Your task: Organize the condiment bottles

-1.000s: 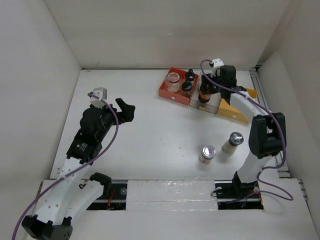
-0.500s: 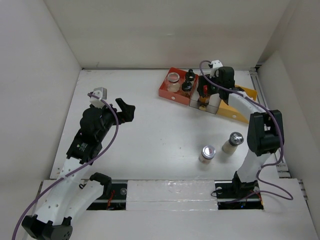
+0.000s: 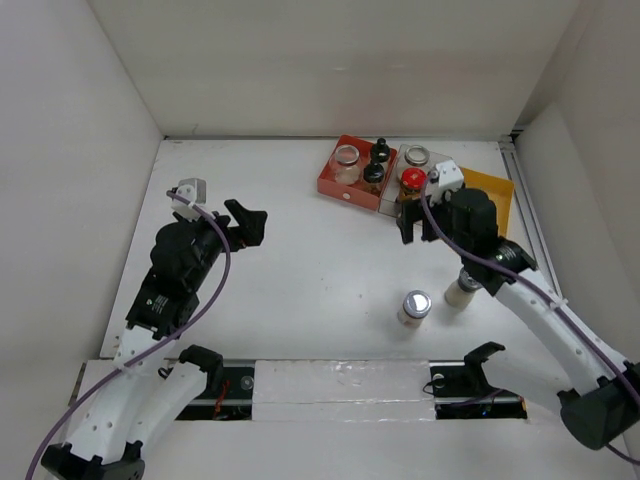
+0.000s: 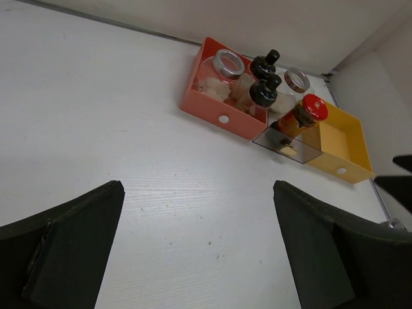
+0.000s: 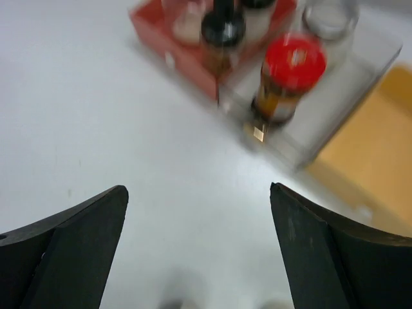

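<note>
Standing upright, cap skyward, red-capped bottle (image 3: 411, 182) sits beyond the right gripper (image 3: 417, 231), gaping empty.

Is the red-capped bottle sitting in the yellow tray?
No, the red-capped bottle stands in the clear tray, between the red tray and the yellow tray.
</note>
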